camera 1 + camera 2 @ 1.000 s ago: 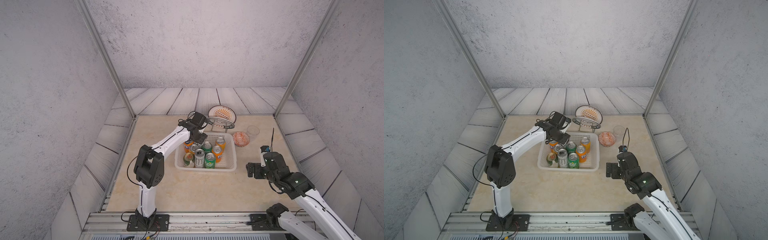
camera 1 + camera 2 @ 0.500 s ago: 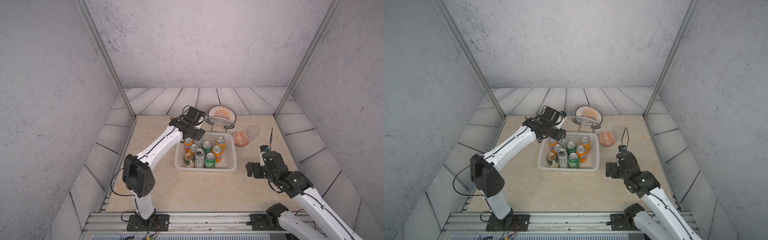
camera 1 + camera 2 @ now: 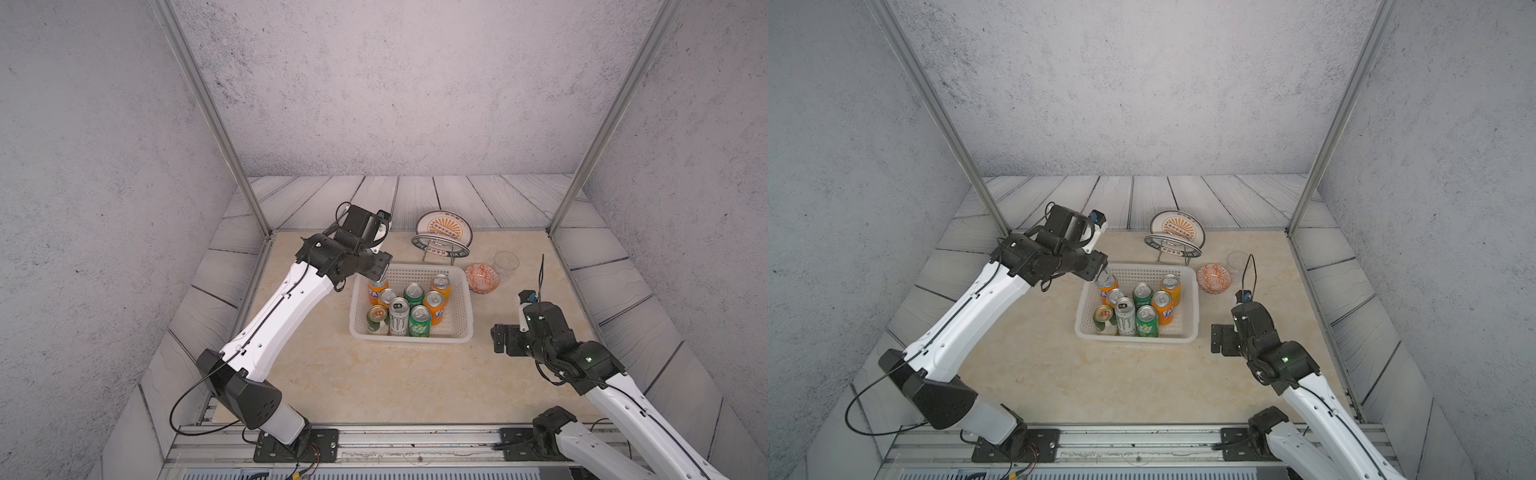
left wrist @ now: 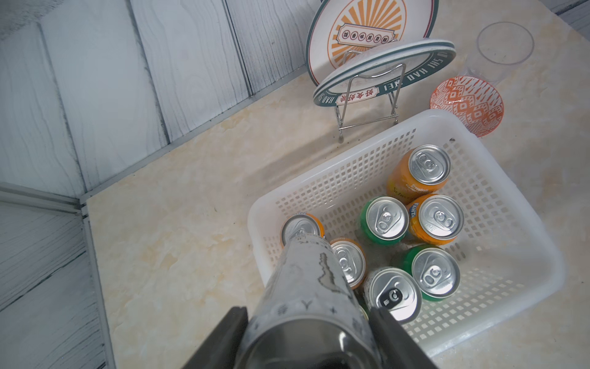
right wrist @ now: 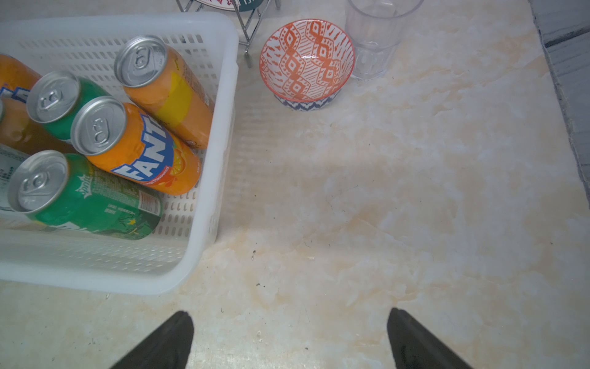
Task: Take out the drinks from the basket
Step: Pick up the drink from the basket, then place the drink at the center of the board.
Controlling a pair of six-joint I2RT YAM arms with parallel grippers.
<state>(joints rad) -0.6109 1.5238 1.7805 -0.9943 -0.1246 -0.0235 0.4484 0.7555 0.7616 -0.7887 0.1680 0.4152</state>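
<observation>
Extraction of one drink, caught with the can in the grip. At the far left corner of the white rectangular perforated plastic basket (image 3: 411,336), the left gripper (image 4: 308,311) is clamped on a tall slim silver-white metal can (image 4: 306,274), one jaw pressed to each side of its body. In a top view this can (image 3: 1106,277) juts out tilted from beneath the gripper. Its lower end is over an orange metal can (image 3: 1109,289) standing in that corner; whether the two touch cannot be told. Eight drinks stand upright inside the basket: four orange, three green, and a second tall silver-white can (image 3: 400,322) in the near row. The right gripper (image 5: 290,314) hovers with jaws spread wide and nothing between them, over bare beige marble-look tabletop (image 5: 399,191) just beside the basket's right wall.

Judged step: removal of the first of nine cans, so the task is near its start. The next move, as judged, is to swing the held can, keeping its lower end clear of the neighbouring tops and the basket rim, outward to open tabletop on the left. It then has to come upright, be set on its base, and only then be released. Tilt is the main concern, since a slim can put down off-vertical is likely to topple.
</observation>
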